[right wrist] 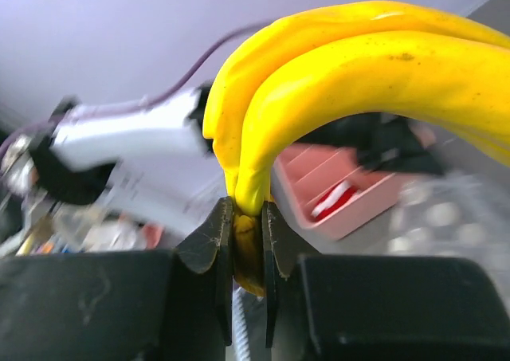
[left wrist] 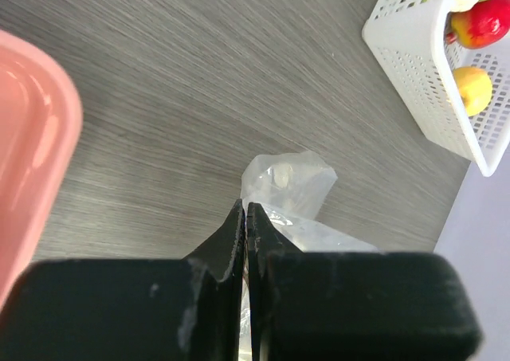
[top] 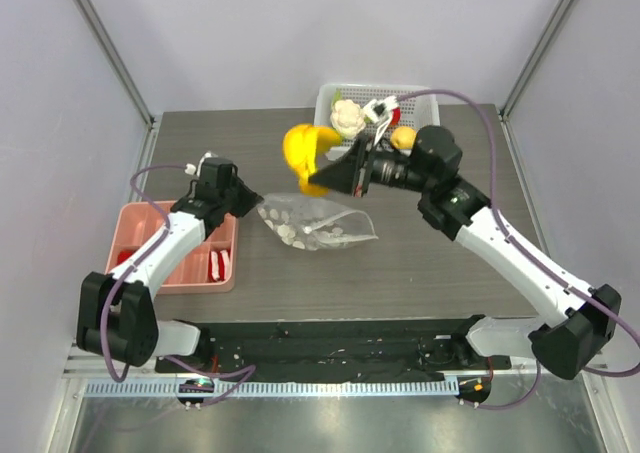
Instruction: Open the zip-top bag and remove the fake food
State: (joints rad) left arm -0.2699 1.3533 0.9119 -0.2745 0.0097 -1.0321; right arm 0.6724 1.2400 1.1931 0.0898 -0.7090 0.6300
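The zip-top bag (top: 318, 225) is held up off the table at its left end, clear with pale dots, and looks empty. My left gripper (top: 251, 202) is shut on its left edge; in the left wrist view the jaws (left wrist: 245, 213) pinch the film of the bag (left wrist: 291, 184). My right gripper (top: 322, 180) is shut on the stem of the yellow banana bunch (top: 308, 151) and holds it in the air above the bag's far end. In the right wrist view the gripper (right wrist: 247, 217) clamps the banana bunch (right wrist: 358, 66). The cauliflower (top: 347, 116), red fruit (top: 389, 107) and yellow-orange fruit (top: 403, 137) lie in the white basket.
The white perforated basket (top: 335, 94) stands at the back centre; it also shows in the left wrist view (left wrist: 414, 74). A pink tray (top: 150, 213) with red pieces sits at the left, beside the left arm. Grey walls enclose the table.
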